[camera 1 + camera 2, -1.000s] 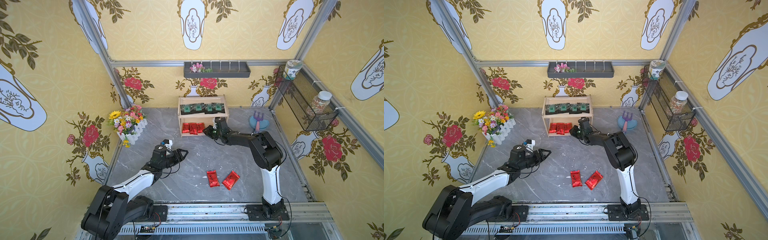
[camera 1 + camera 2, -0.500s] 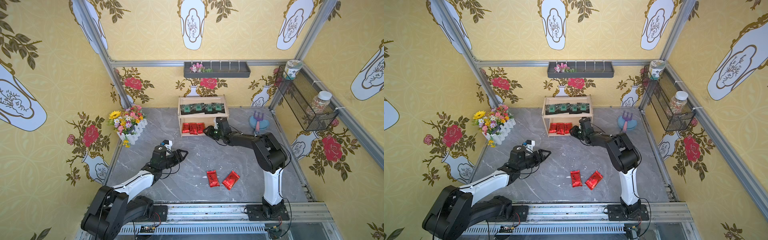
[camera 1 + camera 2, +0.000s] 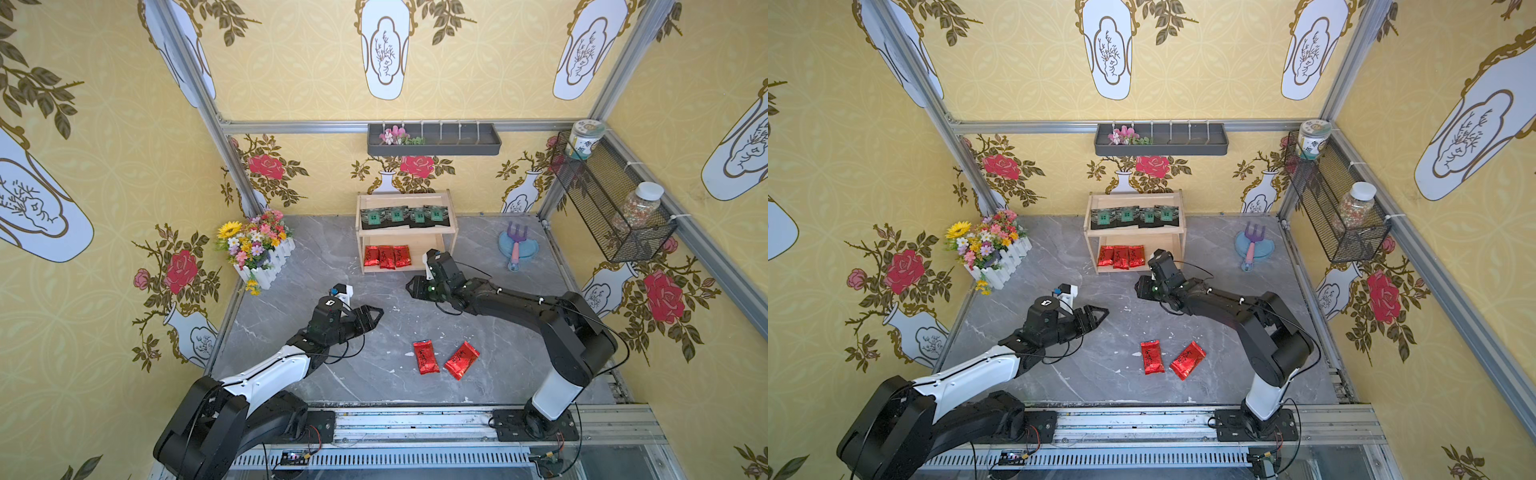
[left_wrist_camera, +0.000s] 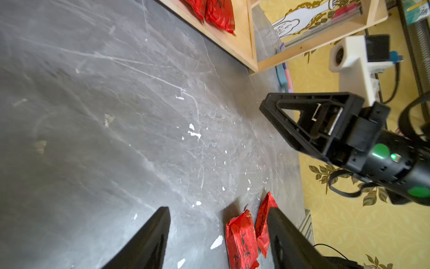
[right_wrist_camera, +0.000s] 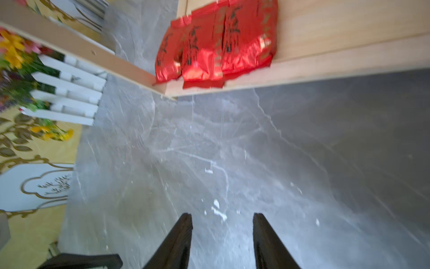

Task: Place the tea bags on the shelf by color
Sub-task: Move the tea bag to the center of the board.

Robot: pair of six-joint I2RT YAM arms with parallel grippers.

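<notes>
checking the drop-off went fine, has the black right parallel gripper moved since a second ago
Yes. The black right gripper has pulled back from the light wooden two-tier shelf, away from its lower tier; jaws open and empty.

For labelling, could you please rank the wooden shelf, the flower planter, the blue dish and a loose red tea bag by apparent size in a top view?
1. wooden shelf
2. flower planter, slightly smaller
3. blue dish and loose red tea bag look near alike, so I leave them unranked.
</notes>
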